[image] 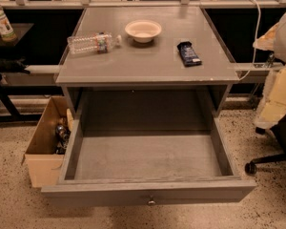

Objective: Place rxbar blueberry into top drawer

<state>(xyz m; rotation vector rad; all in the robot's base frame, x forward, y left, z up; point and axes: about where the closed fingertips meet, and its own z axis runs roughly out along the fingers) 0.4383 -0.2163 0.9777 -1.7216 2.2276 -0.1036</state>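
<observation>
i am seeing the gripper at the right edge of my view, and it is open. the rxbar blueberry [188,53] is lying flat on the cabinet top [148,65], right of the white bowl [143,30]. the top drawer [148,190] is standing pulled open below.

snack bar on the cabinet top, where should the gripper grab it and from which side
Grip the snack bar across its narrow width, near the middle, probably coming straight down from above. It lies flat on the cabinet top, its long axis running roughly front to back, with bare surface along both long edges. The gripper is in view at the right edge.
</observation>
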